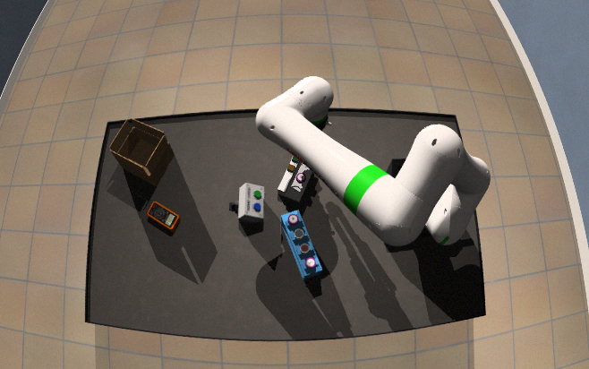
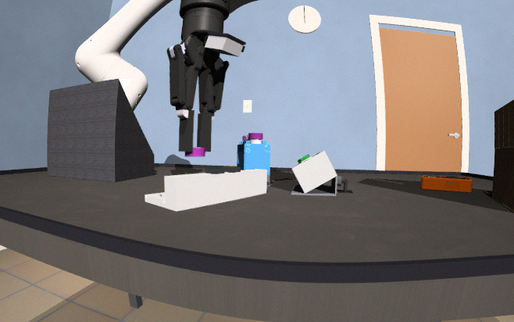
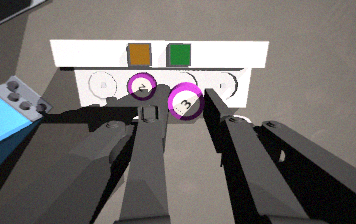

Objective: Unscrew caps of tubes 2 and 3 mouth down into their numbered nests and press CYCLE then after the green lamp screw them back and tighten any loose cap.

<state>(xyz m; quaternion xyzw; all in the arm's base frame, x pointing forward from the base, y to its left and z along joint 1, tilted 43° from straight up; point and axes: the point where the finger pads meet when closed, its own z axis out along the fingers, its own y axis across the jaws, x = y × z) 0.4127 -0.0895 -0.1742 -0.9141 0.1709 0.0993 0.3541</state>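
Cap 3 (image 3: 185, 103) in the tool (image 3: 182, 112) above the cap tray (image 3: 159, 55), cap 2 (image 3: 141, 86) in its nest

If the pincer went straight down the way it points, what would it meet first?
Probably the cap tray at nest 3: the pincer, shut on cap 3, points down above it, beside cap 2. Exact alignment is uncertain.
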